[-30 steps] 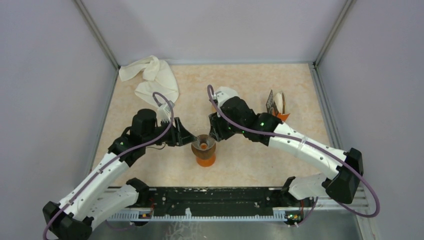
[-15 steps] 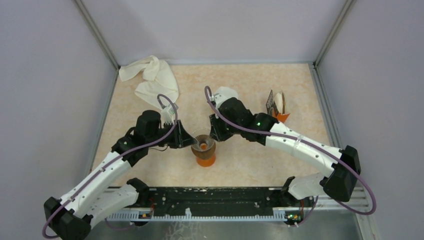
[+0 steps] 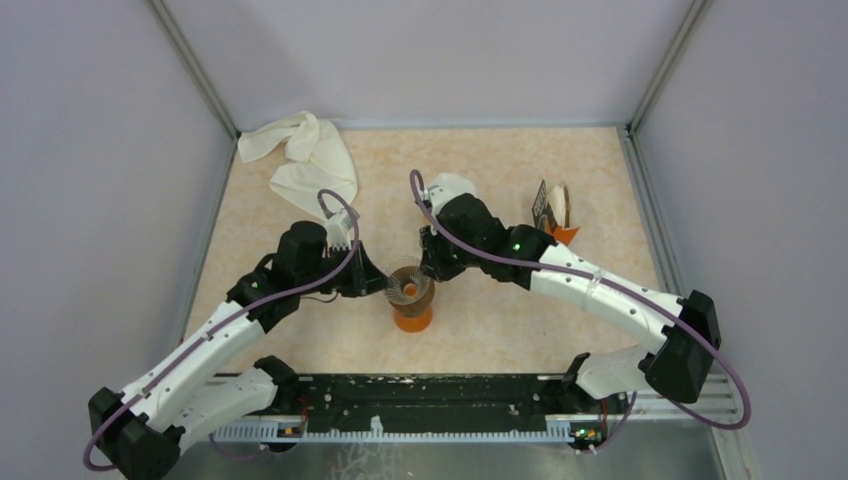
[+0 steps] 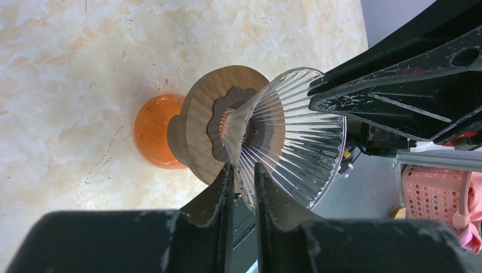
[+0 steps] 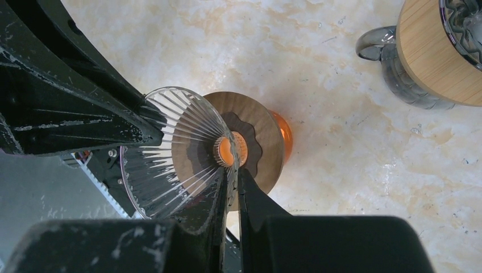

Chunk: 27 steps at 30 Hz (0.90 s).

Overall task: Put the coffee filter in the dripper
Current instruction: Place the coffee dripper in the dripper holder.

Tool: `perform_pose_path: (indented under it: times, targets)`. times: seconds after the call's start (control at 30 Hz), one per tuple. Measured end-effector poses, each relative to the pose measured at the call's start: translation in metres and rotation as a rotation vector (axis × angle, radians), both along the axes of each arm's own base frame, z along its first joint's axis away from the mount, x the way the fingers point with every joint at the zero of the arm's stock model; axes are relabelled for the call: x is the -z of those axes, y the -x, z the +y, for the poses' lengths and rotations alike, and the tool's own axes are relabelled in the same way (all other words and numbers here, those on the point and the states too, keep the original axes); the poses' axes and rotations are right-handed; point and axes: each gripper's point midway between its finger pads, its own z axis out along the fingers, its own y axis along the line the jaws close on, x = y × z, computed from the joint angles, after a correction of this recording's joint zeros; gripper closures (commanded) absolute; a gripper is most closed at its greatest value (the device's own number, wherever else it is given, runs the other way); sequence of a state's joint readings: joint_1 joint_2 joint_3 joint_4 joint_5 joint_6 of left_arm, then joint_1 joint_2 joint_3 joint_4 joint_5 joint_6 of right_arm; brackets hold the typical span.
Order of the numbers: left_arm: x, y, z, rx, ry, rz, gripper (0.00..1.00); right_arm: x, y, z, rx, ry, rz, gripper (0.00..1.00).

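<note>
Grey walls close in a pale marbled worktop, with a crumpled white cloth in the upper left of the overhead view and a glass vessel with a wood band and a handle behind the middle, near the right gripper. Near the centre of the worktop stands the dripper: a clear ribbed cone seated in a wooden collar on a round orange base, upright on the marble. The 2 arms meet over it from opposite sides. The left gripper, on the dripper's left in the overhead view, is closed on the cone's rim, 1 finger inside the wall and 1 outside, the glass pinched between them. The right gripper, at the dripper's upper right, is clamped the same way on the opposite part of the rim, its 2 fingers nearly together with only the thin wall between. A coffee filter cannot be told apart from the ribbed cone in any view.
</note>
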<state>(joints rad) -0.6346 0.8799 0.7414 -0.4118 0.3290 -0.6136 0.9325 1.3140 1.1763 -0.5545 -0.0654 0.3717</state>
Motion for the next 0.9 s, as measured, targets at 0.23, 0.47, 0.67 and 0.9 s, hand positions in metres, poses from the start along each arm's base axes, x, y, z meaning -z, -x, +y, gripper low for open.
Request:
perform_pose_path:
  times: [0.23,0.47,0.67,0.9]
  targets:
    - [0.001,-0.001,0.000,-0.010,-0.021,0.004,0.84,0.004,-0.004,0.005,0.006,0.006,0.015,1.00]
    - [0.001,-0.001,-0.001,-0.011,-0.036,0.014,0.83,0.011,-0.008,0.008,0.015,0.028,0.037,1.00]
    - [0.000,-0.002,-0.003,-0.005,-0.040,0.018,0.83,0.019,-0.009,0.009,0.016,0.045,0.047,1.00]
    - [0.001,-0.004,-0.006,0.000,-0.048,0.024,0.84,0.029,-0.011,0.012,0.017,0.057,0.056,1.00]
